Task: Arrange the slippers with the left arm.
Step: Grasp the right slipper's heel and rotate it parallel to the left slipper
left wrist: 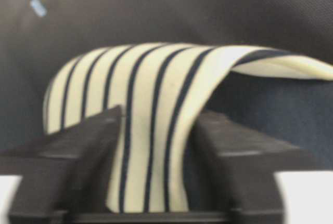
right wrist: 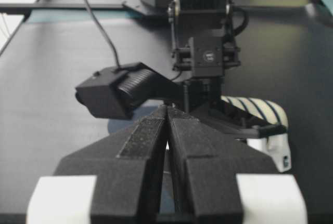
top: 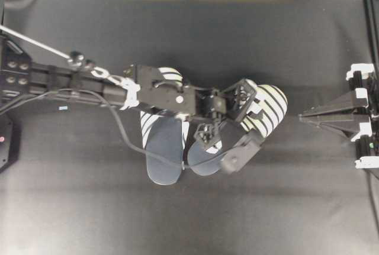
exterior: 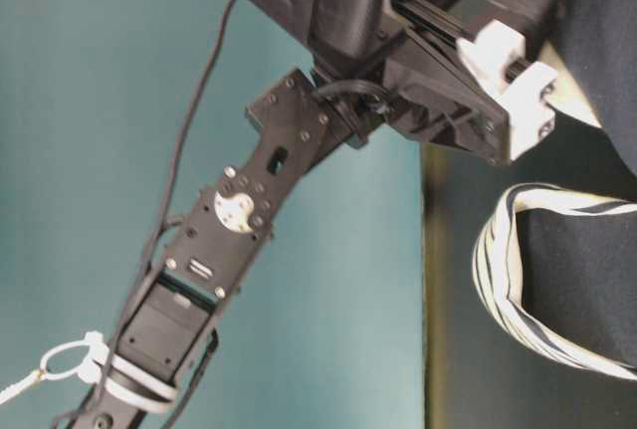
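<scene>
Across the black table (top: 189,219), reaching from the left: left arm (top: 160,92), stretched over both slippers. Left gripper (left wrist: 156,182) clamped on the striped upper of the right-hand slipper (top: 266,110), fingers (left wrist: 83,146) on either side of the band. Just beside it, apparently touching, the other slipper (top: 163,142). Well right of the pair, right gripper (right wrist: 166,125), jaws pressed together, holding nothing.

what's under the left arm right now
Both slippers: the left slipper lies under the left arm, which covers part of its striped upper. The left gripper pinches the right slipper's upper.
</scene>
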